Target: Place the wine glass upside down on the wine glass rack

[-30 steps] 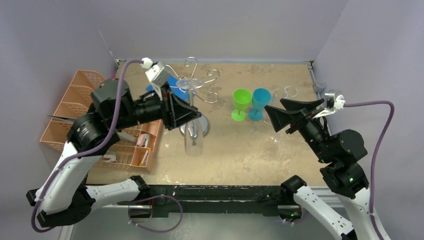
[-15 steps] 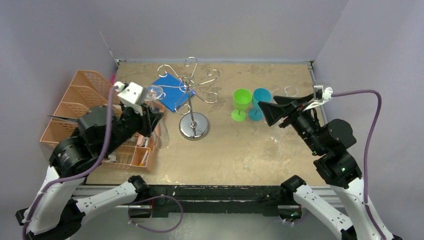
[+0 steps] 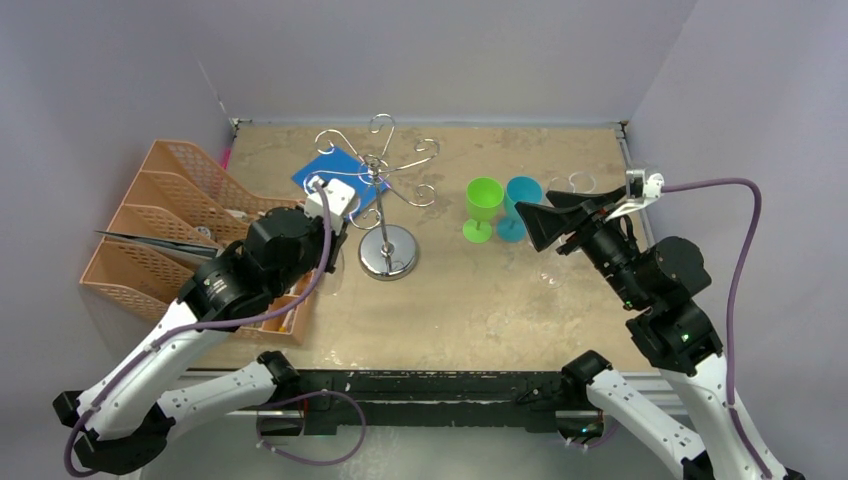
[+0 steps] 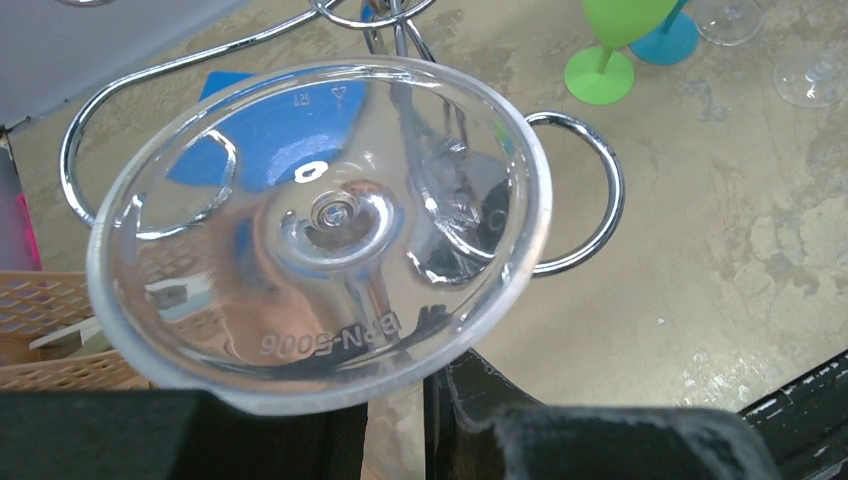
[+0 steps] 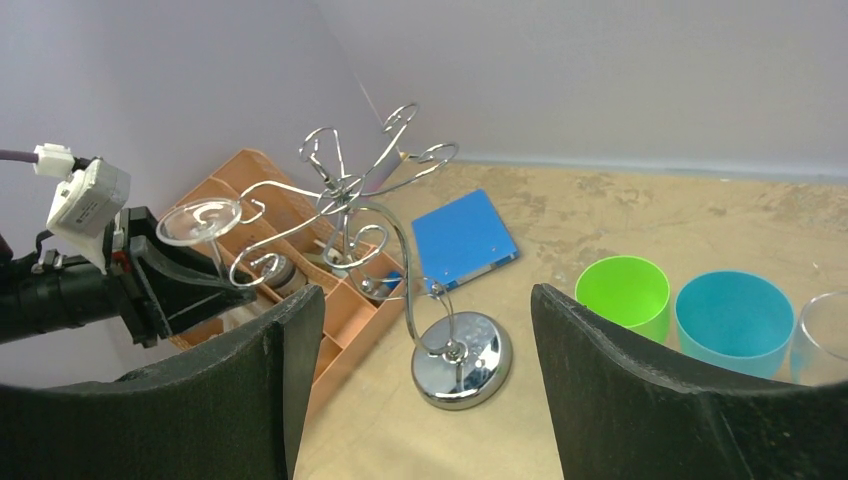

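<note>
We see the left gripper (image 4: 390, 415) clenched on the stem of the inverted wine glass (image 4: 320, 220), beside the curled arms of the wine glass rack (image 3: 389, 262). Its wide foot hides the bowl. The right gripper (image 5: 428, 300) hangs released and empty.

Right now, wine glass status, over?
Left tool shut on clear wine glass stem, foot up. Glass beside chrome wire rack, not hung. Right tool open, empty. Green goblet, blue goblet clear of rack.

Wine glass rack (image 3: 383, 200) mid-table. Upturned wine glass (image 4: 320, 220) just left of it, tray (image 3: 150, 215) further left, folder (image 3: 328, 168) behind-left. Inner cup (image 3: 484, 205) and outer cup (image 3: 520, 203) side by side to the right.
</note>
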You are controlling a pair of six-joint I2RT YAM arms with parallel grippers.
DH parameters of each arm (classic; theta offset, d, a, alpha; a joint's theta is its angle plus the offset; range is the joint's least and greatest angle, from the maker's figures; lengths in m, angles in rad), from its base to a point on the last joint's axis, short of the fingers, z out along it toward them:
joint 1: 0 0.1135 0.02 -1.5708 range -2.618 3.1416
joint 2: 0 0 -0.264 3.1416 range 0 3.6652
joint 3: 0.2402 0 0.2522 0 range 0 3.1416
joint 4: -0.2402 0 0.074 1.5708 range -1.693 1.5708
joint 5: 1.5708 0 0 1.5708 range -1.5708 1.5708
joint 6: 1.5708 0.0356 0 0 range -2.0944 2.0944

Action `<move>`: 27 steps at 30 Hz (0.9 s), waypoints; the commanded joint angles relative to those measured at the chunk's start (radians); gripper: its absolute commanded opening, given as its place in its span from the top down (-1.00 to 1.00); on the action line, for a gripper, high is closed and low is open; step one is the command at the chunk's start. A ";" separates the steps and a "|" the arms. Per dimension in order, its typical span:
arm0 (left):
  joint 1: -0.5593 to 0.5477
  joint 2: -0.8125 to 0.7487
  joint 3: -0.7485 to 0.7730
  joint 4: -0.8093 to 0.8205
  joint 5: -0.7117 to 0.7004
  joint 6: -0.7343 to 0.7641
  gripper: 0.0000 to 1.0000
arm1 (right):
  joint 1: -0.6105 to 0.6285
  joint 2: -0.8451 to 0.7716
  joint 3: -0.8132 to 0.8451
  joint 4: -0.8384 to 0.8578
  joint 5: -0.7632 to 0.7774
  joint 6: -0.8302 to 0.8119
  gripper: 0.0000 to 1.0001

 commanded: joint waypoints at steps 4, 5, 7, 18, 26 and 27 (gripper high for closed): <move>0.113 0.002 -0.028 0.175 0.049 0.050 1.00 | 0.004 0.000 -0.011 0.055 0.009 -0.008 -0.55; 0.160 0.002 -0.036 0.188 0.103 0.046 1.00 | 0.003 0.001 -0.013 0.059 0.009 -0.009 -0.55; 0.256 0.010 -0.052 0.220 0.211 0.034 1.00 | 0.005 0.004 -0.017 0.068 0.009 -0.011 -0.55; 0.451 0.021 -0.101 0.300 0.550 0.082 1.00 | 0.004 0.012 -0.018 0.099 0.013 -0.009 -0.55; 0.570 0.054 -0.099 0.298 0.779 0.129 1.00 | 0.004 0.008 -0.065 0.155 0.006 0.016 -0.55; 0.583 0.058 -0.099 0.298 0.805 0.137 1.00 | 0.004 0.012 -0.069 0.158 0.001 0.017 -0.55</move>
